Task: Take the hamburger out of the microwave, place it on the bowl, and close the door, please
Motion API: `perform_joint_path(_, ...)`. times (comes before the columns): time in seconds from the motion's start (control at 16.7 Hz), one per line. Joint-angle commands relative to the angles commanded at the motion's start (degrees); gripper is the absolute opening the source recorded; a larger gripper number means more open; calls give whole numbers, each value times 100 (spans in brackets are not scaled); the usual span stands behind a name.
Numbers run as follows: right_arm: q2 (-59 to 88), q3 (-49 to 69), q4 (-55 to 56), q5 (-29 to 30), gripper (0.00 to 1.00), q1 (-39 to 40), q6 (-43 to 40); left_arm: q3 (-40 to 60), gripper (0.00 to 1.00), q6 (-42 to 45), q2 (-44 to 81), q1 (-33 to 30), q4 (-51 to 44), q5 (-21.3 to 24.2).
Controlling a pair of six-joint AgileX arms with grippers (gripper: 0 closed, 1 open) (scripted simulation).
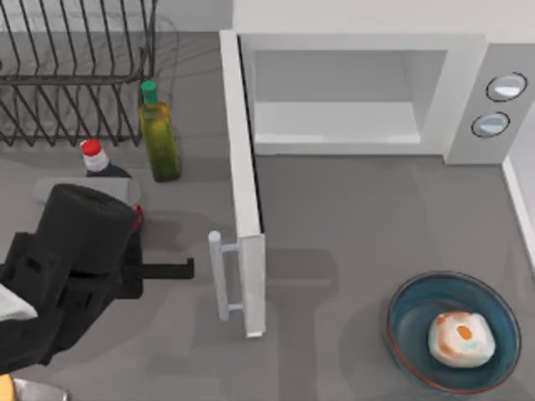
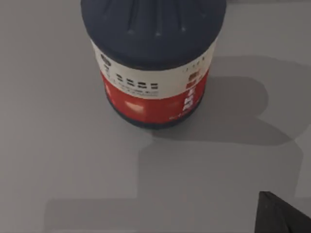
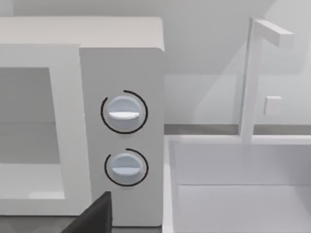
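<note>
Since the hamburger [image 1: 461, 338] already sits inside the bowl [image 1: 408, 327] at the lower right of the top view, well apart from the microwave [image 1: 468, 100] and its bare cavity, leaves only the shutting to do, by my reckoning. Stands swung wide, the door [image 1: 242, 184], edge-on down the middle of the frame, bar handle [image 1: 219, 276] facing left. Hence the left hand [image 1: 171, 268] at lower left, level with that handle and just short of it, aimed to push the door round; open or closed, cannot tell. Looks down meanwhile, in the left wrist view, on a red-labelled dark bottle [image 2: 153, 63] standing upright on the grey counter [image 2: 58, 160], close enough to be knocked in a careless sweep. Faces the two knobs [image 3: 124, 112], the right hand [image 3: 95, 218], parked out of the door's way; grip likewise cannot be told.
</note>
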Motion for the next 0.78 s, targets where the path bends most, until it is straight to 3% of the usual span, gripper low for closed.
perform_joint_path(0.3, 0, 0, 0, 0, 100, 0, 0, 336, 0, -223, 136, -344, -108, -147)
perform_joint_path(0.6, 0, 0, 0, 0, 100, 0, 0, 1308, 0, -1252, 1355, -1575, -392, -848)
perform_joint_path(0.78, 0, 0, 0, 0, 100, 0, 0, 1644, 0, -1595, 1706, -1935, -496, -1099)
